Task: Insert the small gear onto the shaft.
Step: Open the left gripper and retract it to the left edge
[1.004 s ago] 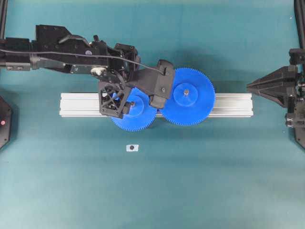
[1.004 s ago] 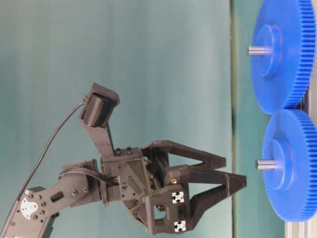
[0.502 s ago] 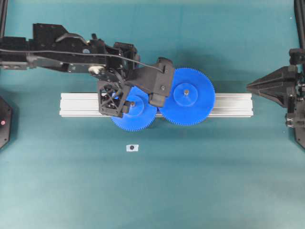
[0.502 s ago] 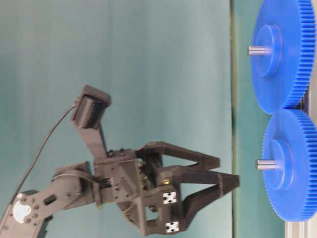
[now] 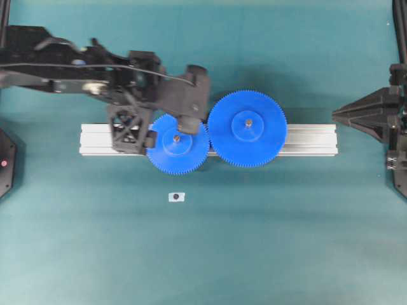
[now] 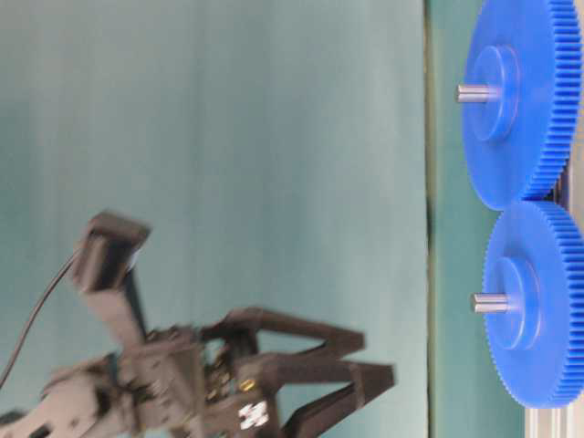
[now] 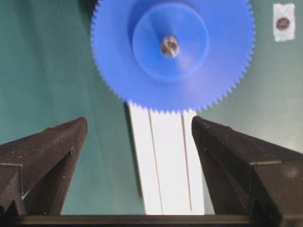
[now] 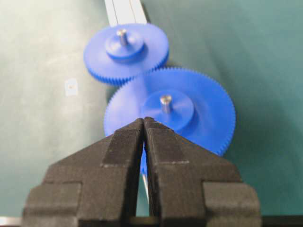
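Surface: teal mat (image 5: 267,241) under our aluminium rail (image 5: 311,138).
Small gear (image 5: 177,144): seated on the shaft (image 5: 176,138), mid-rail.
Left gripper (image 7: 139,137): spread wide, empty, above rail.
Right gripper (image 8: 144,124): clenched, empty.
Advice: we retreat straight, avoiding teeth.

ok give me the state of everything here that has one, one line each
small gear: seated on the shaft, meshed with the large gear, not held
shaft: poking up through the small gear's hub
large gear: seated on its own pin
left hand: open, empty, clear of the small gear
right hand: shut, empty
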`<state>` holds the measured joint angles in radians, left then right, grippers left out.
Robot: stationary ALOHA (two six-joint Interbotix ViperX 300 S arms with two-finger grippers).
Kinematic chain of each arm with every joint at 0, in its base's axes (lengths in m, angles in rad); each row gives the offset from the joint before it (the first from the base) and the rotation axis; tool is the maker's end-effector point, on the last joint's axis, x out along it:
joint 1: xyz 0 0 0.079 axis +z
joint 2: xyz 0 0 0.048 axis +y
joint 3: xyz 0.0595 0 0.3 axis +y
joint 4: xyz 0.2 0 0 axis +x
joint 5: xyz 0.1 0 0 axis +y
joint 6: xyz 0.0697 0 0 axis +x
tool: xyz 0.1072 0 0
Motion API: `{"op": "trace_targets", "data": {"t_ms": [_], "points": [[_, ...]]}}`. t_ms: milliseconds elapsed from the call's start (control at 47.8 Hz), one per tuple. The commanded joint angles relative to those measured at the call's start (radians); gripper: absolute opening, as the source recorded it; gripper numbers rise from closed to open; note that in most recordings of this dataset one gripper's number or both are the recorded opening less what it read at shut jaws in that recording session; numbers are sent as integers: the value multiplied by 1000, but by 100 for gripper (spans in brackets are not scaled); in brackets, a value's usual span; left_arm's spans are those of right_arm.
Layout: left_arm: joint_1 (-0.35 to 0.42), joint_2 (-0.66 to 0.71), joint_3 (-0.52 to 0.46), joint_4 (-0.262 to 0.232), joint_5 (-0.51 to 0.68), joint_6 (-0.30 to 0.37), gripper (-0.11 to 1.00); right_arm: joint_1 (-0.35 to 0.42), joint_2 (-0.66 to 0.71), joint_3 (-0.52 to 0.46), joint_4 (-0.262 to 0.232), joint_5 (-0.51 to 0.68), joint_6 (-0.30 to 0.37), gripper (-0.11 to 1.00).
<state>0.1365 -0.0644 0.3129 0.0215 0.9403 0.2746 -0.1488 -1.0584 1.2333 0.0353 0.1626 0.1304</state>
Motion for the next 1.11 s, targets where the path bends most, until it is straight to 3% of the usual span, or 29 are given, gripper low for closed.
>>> {"op": "trace_targets", "data": {"t_ms": [0, 564, 878, 1087], "points": [[0, -58, 5, 2, -6, -5, 90, -2, -5, -11, 0, 2, 8, 11], [-75, -244, 140, 5, -127, -187, 90, -2, -17, 3, 0, 28, 23, 11], [-91, -394, 261, 2, -164, -221, 90, -2, -31, 12, 0, 29, 23, 11], [-129, -456, 337, 2, -252, -242, 90, 0, -31, 9, 0, 29, 32, 11]]}}
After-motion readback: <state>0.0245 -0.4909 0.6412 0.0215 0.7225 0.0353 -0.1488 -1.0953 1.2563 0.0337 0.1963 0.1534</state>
